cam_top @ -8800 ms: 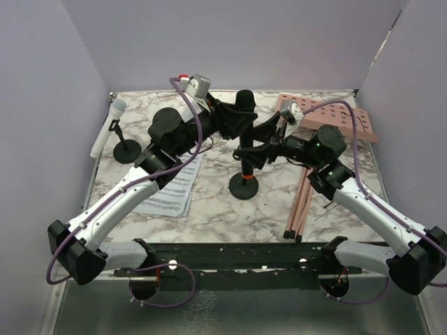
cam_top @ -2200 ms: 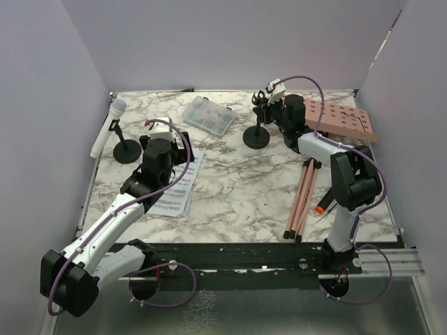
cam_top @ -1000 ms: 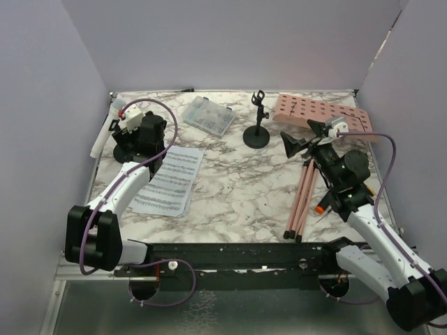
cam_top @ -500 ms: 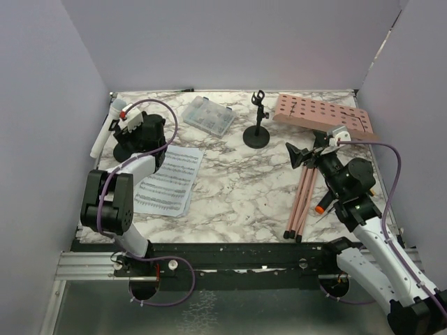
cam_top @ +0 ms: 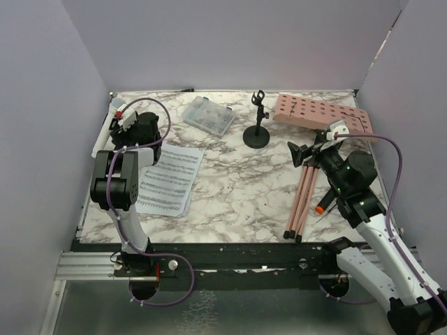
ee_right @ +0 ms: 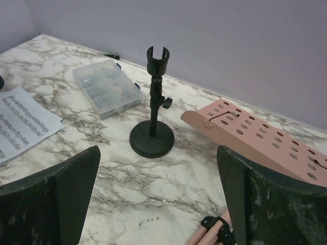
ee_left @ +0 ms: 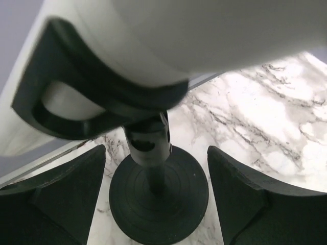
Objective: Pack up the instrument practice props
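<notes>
— Shifted since two seconds ago: the left hand (ee_left: 155,168) has been carried off the sheet-music pages (cam_top: 167,181) to the far-left corner. The right hand (cam_top: 300,151) has been drawn back from the empty mic holder (ee_right: 152,138).

— What is laid out, near to far?

— Nearest, the pages at left and the pink tripod legs (cam_top: 302,199) at right are seen flat on the table (cam_top: 237,195). Next, the right hand is held over the legs' far end, fingers spread, nothing gripped. Farther, the empty holder stands upright, well apart from it. The pink board (cam_top: 321,115) lies beyond, at the back right.

— Which relation matters?

— The left hand is released, its fingers set either side of the second mic holder (ee_left: 158,204), whose upright stem rises between them. The white microphone (ee_left: 153,35) is carried in that holder's clip above the hand, slanted across the top of the wrist view. The left hand is judged far the nearer.

— What differs between views?

— From above, the holder is almost wholly hidden by the arm. Only the left wrist view shows the straddle. Contact cannot be told.
</notes>
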Controlling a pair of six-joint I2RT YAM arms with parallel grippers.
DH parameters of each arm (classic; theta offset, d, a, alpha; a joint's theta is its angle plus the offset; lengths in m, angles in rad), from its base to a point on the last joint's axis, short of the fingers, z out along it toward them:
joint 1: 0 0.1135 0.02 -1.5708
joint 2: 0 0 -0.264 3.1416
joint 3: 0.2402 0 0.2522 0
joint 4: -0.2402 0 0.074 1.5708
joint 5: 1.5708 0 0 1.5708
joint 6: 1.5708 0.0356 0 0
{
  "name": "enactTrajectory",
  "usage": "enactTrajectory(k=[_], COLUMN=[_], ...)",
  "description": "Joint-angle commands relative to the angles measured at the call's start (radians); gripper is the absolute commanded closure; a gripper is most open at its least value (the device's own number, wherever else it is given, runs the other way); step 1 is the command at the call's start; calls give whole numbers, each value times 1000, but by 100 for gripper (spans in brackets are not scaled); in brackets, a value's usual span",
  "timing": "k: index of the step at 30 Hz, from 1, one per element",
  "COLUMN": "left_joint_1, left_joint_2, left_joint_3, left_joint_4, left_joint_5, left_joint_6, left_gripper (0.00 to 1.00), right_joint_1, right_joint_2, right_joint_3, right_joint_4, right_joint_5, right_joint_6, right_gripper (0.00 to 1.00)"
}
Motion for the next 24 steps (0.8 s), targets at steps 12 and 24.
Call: enactTrajectory(k=[12,24], left_joint_1=[63,63], left_joint_2=[89,-64], left_joint_3=[31,-60], left_joint_4=[214,260], left_joint_5=[51,249], left_joint_6=[129,295], left_gripper=[72,100], right_joint_1=[2,2], right_joint_2=[87,118], right_joint_3=[127,134], right_joint_4=[-84,-55], right_joint_5=[-63,-147], right_joint_6=[-1,23], right_gripper=[0,0])
